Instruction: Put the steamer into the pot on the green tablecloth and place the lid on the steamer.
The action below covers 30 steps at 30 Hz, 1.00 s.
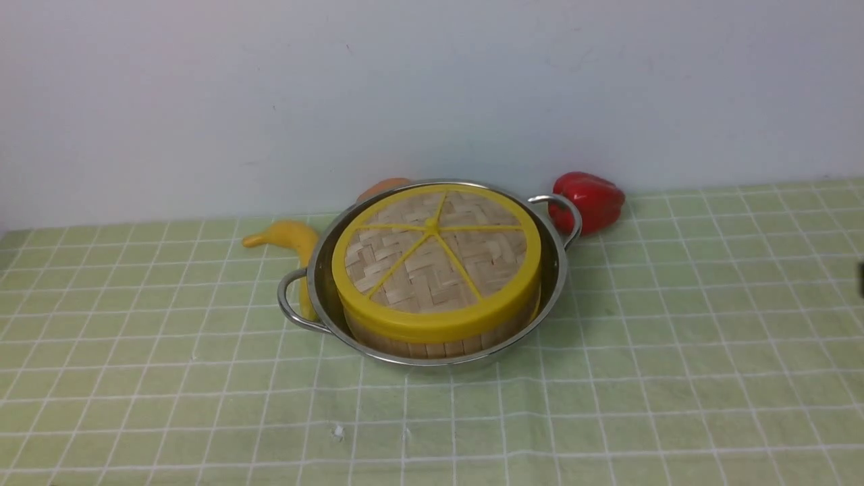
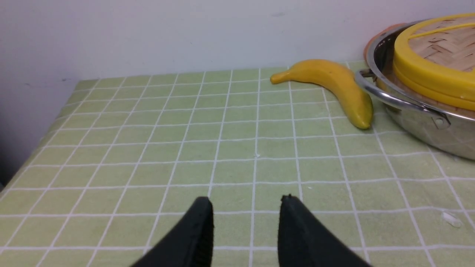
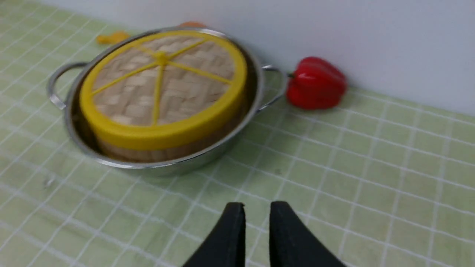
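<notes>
1 plain, pale lavender-white wall [image 1: 418,88] spans the background behind the cloth-covered surface. It carries a few small dark specks [image 1: 349,48], with a faint pinkish cast at the front view's upper left. The light is soft and rather dim; beyond the surface's left edge lies 1 dark, shadowy area [image 2: 11,148].

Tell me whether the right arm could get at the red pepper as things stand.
Probably yes: the right gripper is open and empty, and bare cloth lies before the red pepper, though the pot's handle crowds one side.
</notes>
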Tool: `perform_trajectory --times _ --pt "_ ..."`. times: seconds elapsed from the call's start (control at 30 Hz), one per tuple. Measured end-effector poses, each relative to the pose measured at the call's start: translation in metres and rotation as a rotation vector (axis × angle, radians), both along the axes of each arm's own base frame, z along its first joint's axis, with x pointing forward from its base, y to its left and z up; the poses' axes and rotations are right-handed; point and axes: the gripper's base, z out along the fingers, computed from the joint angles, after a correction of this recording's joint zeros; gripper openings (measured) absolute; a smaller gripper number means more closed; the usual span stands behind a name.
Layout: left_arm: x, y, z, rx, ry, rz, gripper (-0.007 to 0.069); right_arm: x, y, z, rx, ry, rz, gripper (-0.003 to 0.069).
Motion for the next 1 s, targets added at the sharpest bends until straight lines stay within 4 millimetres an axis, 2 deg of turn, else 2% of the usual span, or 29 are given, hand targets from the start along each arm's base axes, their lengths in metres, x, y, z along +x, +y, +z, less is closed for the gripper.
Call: perform_trajectory --times 0.1,0.13,0.2,0.33,0.37,0.4,0.5,0.8,1.0 --pt "0.0 0.0 0.0 0.0 0.0 0.0 0.0243 -0.028 -0.018 -0.028 0.011 -0.165 -0.117 0.0143" --pt "0.0 0.0 0.0 0.0 0.0 0.0 0.0243 -0.029 -0.018 -0.033 0.011 -0.169 -0.125 0.0144" --pt "0.0 0.0 0.0 0.0 0.0 0.0 0.0243 -0.042 -0.026 -0.06 0.004 -0.254 -0.192 0.0157" --pt "0.0 0.0 0.0 0.0 0.0 0.0 0.0243 -0.053 -0.03 -0.101 -0.015 -0.29 -0.236 0.0175" --pt "0.0 0.0 0.0 0.0 0.0 0.0 0.0243 -0.054 -0.03 -0.103 -0.015 -0.291 -0.236 0.0177" --pt "0.0 0.0 0.0 0.0 0.0 0.0 0.0243 -0.057 -0.03 -0.118 -0.016 -0.291 -0.238 0.0185" --pt "0.0 0.0 0.0 0.0 0.0 0.0 0.0243 -0.056 -0.03 -0.137 -0.023 -0.258 -0.24 0.0201" --pt "0.0 0.0 0.0 0.0 0.0 0.0 0.0243 -0.056 -0.03 -0.141 -0.027 -0.233 -0.238 0.0244" --pt "0.0 0.0 0.0 0.0 0.0 0.0 0.0243 -0.056 -0.03 -0.141 -0.027 -0.233 -0.238 0.0247"
